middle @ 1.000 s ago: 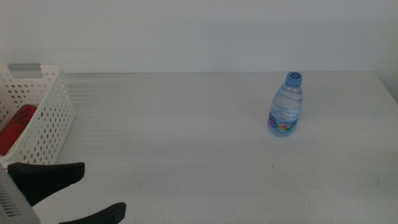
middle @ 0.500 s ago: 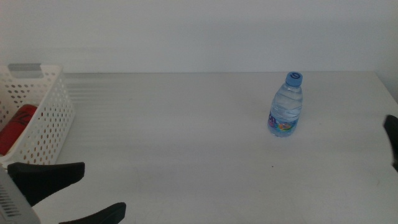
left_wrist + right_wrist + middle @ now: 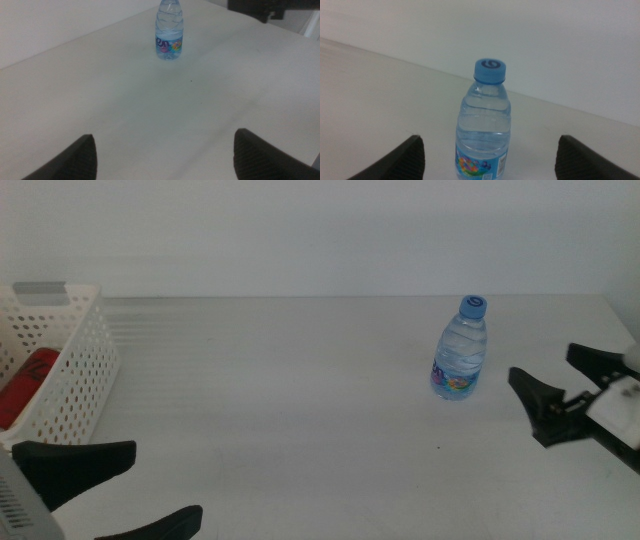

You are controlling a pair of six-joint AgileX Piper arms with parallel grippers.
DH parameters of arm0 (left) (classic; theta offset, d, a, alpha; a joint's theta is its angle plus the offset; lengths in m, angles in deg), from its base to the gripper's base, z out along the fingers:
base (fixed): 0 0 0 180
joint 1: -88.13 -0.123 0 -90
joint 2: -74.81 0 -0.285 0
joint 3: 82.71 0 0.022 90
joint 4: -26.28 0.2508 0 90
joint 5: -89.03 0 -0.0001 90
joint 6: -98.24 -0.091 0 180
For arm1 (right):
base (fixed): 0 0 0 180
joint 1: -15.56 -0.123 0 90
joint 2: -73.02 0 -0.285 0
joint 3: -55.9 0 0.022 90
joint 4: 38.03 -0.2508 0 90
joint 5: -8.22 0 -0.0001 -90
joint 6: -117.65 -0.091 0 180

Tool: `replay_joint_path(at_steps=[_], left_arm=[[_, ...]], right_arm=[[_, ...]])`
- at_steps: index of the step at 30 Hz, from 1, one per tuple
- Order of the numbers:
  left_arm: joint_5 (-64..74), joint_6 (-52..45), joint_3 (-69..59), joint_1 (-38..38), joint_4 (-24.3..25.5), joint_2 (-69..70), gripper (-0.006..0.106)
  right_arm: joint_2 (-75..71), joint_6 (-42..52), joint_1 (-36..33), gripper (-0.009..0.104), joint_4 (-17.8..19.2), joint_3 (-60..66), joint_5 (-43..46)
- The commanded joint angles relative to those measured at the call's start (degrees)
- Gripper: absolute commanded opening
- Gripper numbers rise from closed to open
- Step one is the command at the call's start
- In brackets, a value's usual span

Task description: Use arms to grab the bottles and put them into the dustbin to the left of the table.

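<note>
A clear water bottle (image 3: 460,350) with a blue cap stands upright on the white table (image 3: 300,420), right of centre. My right gripper (image 3: 543,364) is open just to its right, jaws pointing at it without touching. In the right wrist view the bottle (image 3: 486,125) stands ahead between the spread fingers (image 3: 410,157). My left gripper (image 3: 165,485) waits open and empty at the bottom left; its wrist view shows the bottle (image 3: 169,31) far off. The white perforated dustbin (image 3: 75,380) sits at the left edge with a red can (image 3: 25,385) inside.
The table's back edge meets a plain pale wall (image 3: 320,230). The right arm's dark body (image 3: 260,6) shows past the bottle in the left wrist view. Bare tabletop lies between the dustbin and the bottle.
My right gripper has come in from the right edge and moved left, now close beside the bottle. The left gripper, bottle and dustbin have not moved.
</note>
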Motion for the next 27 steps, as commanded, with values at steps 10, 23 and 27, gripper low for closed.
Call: replay_joint_path(at_steps=[10,23,27], left_arm=[[-4.2,0.8,1.7,0.3,-0.2,-0.2,0.090],[-4.2,0.8,1.7,0.3,-0.2,-0.2,0.090],[-4.2,0.8,1.7,0.3,-0.2,-0.2,0.090]], right_arm=[[14.2,-2.3,-1.6,0.081,3.7,-15.0,5.8],[29.4,-6.3,-2.5,0.081,4.0,-30.7,2.4],[32.3,-7.9,-3.6,0.081,4.8,-33.6,1.8]])
